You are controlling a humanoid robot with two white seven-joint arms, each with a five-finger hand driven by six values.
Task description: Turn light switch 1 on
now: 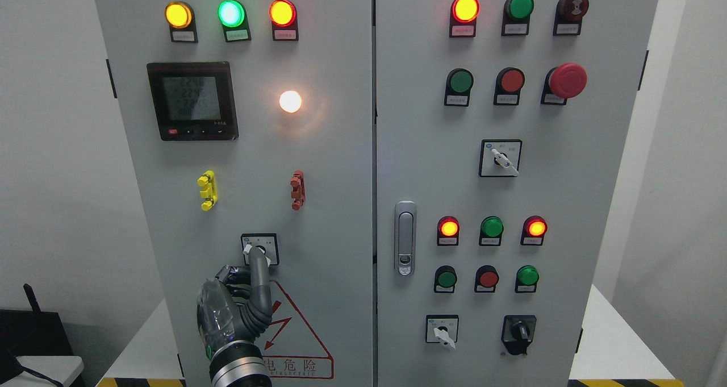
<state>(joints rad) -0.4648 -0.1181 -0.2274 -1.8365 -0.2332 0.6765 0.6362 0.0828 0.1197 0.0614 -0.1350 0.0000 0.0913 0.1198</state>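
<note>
The left hand [233, 302] rises from the bottom edge, left of the middle, in front of the left door [238, 205] of a grey electrical cabinet. Its index finger [258, 270] is stretched upward and its tip touches the white handle of the rotary switch [259, 248] low on that door; the other fingers are curled in against the palm, gripping nothing. The switch's handle points up and to the left, though the fingertip covers part of it, so its exact position is hard to read.

Above the switch, a yellow terminal block [207, 190] and a red terminal block [297, 190] sit apart at the same height. Higher up, a digital meter [192, 100] shows lit figures, and a white lamp [290, 101] glows to its right. Along the top of this door are 3 lit indicators: yellow [178, 15], green [231, 13] and red [282, 12]. A red triangular warning sign [298, 341] lies just beside the hand, below the switch.

The right door [596, 205] carries a latch handle [405, 238] near its left edge, a red mushroom emergency button [567, 80], a selector with a white handle [500, 158], and several round lamps and buttons, 3 of them glowing red-orange.
</note>
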